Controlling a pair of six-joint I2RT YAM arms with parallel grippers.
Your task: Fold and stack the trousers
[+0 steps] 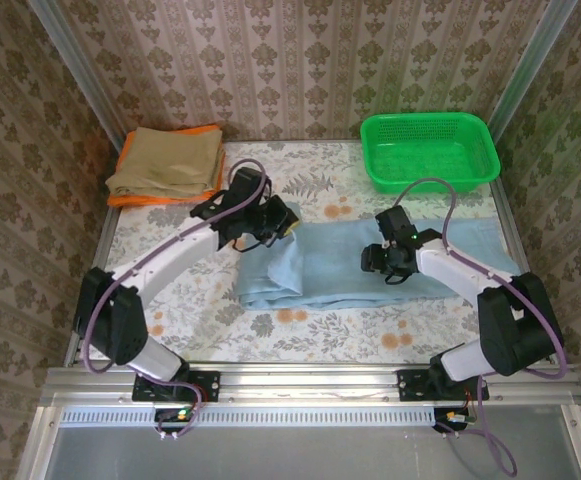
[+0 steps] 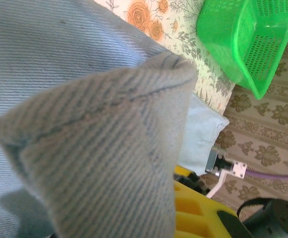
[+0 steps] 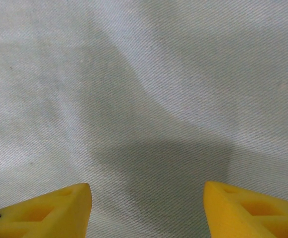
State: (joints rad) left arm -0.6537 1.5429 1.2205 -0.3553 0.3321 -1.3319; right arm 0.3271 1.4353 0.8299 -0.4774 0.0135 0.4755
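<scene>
sky-blue ribbed trousers (image 1: pixel 330 265) lie flat, left end folded over.

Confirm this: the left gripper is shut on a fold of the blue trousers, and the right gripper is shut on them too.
Not quite. The right gripper is open, not shut on them: the right wrist view shows its yellow fingers apart above the trousers. The left gripper is shut on a fold, as you said.

I see the trousers (image 1: pixel 325 270) lying across the table (image 1: pixel 300 322), left end folded over. My left gripper (image 1: pixel 274 225) sits at the fold's far corner, my right gripper (image 1: pixel 382 264) over the middle stretch.
</scene>
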